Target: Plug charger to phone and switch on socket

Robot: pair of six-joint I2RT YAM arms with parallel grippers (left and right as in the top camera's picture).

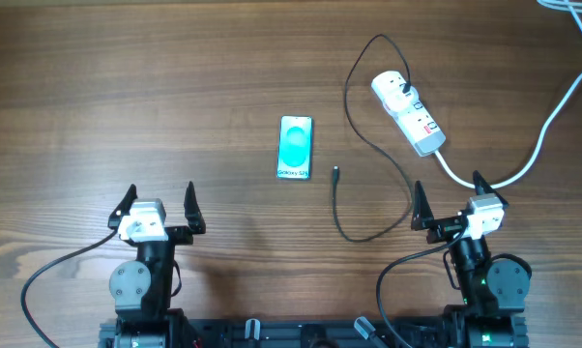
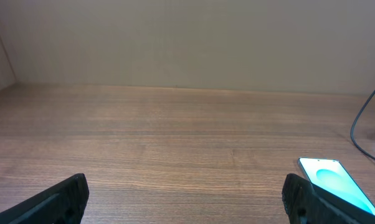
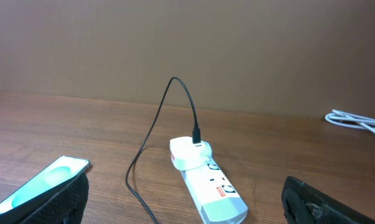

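From overhead, the phone (image 1: 295, 147) lies flat on the wooden surface (image 1: 175, 77) near the middle, with its teal screen up and its lettered end toward the arms. The socket (image 1: 409, 113) lies at an angle to the phone's right, well apart from it, trailing a thick white cord (image 1: 552, 106). The charger (image 1: 351, 106) loops from the socket's far end, curves down past it and doubles back. Its connector tip rests on the surface near the phone's lower right corner, not touching it.

Both arms sit at the near edge. The left pincer (image 1: 158, 205) and the right pincer (image 1: 451, 193) are each spread wide and released, grasping nothing.

The right wrist view adds what the overhead hides. The black plug stands upright in a white block on the strip's far end, and the cable arches above it. Red marks show on the strip, though the switch positions are unreadable. The left wrist view catches most of the phone, a bit of cable and a sliver of white at its right edge.
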